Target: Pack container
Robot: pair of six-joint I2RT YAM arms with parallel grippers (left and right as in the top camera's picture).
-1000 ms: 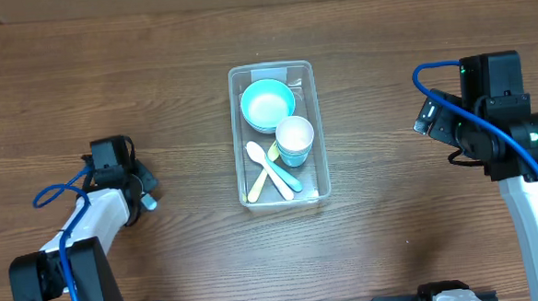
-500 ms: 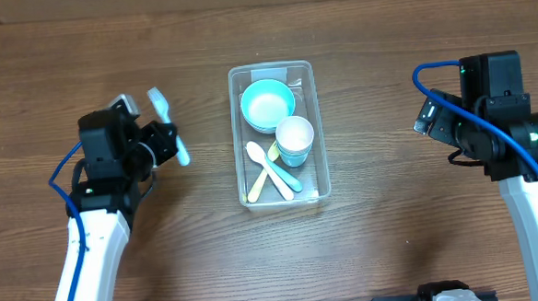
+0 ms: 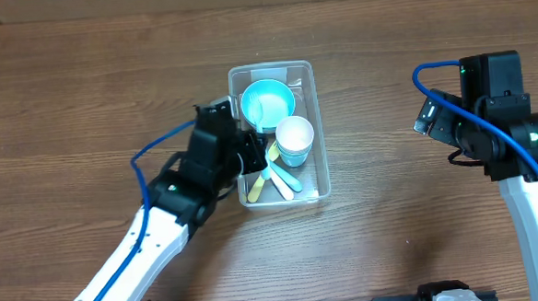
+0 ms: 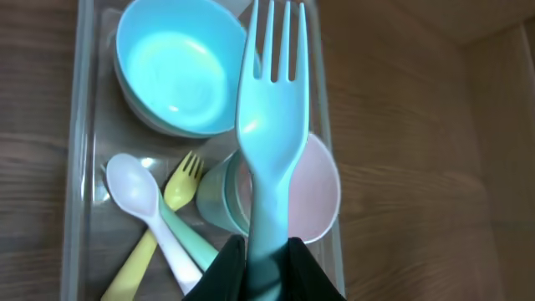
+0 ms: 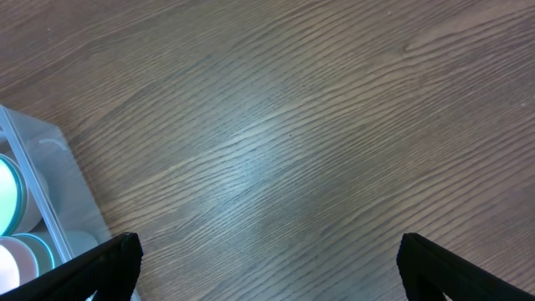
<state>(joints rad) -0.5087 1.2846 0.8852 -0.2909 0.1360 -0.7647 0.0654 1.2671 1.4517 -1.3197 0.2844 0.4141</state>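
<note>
The clear plastic container (image 3: pixel 319 120) stands mid-table. It holds a blue bowl (image 3: pixel 266 103), a cup (image 3: pixel 294 140) with a pink inside, a white spoon (image 4: pixel 134 188), a yellow fork (image 4: pixel 180 177) and a mint-green utensil (image 4: pixel 191 241). My left gripper (image 3: pixel 251 158) is over the container's left side. In the left wrist view it (image 4: pixel 266 251) is shut on the handle of a light blue fork (image 4: pixel 272 125), held above the bowl (image 4: pixel 175 71) and cup (image 4: pixel 313 192), tines toward the container's far end. My right gripper (image 5: pixel 267 267) is open and empty over bare table, right of the container (image 5: pixel 50 184).
The right arm (image 3: pixel 488 111) stays at the right side of the wooden table. The left arm stretches from the lower left up to the container's rim (image 4: pixel 79 150).
My left arm has swung from the table's left side to over the container, carrying the light blue fork. The right arm has not moved.
</note>
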